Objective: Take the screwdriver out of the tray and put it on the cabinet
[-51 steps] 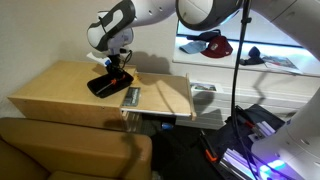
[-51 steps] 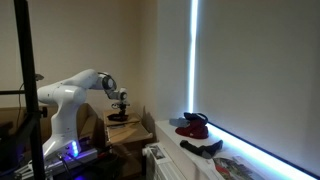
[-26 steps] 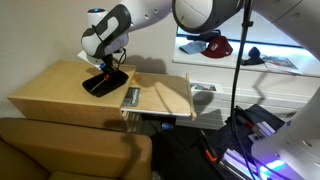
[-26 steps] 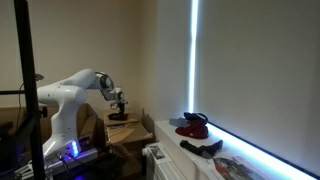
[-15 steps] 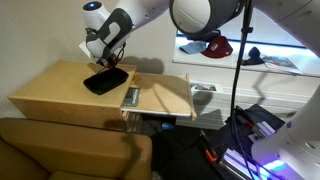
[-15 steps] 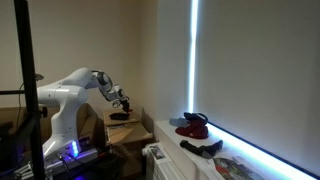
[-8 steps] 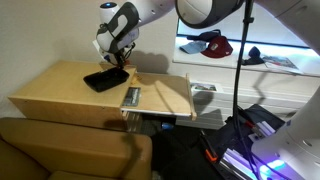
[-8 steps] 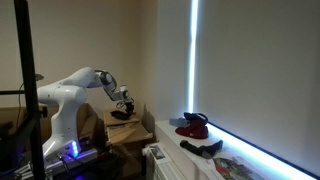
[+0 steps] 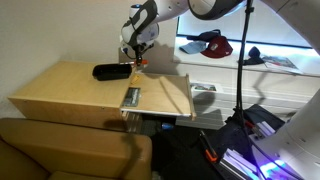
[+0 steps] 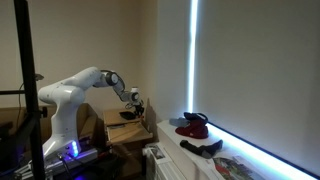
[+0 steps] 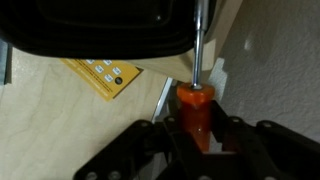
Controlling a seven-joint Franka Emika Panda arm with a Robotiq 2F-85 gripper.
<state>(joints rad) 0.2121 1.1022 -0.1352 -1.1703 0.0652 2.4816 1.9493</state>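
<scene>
Just beside the tray [image 9: 110, 71], above the desk [image 9: 60, 90], we hold the screwdriver [image 11: 195, 106] with the jaws clamped on its orange handle, shaft pointing toward the tray, still overlapping its rim, with the handle over the desk's edge by the wall.
</scene>
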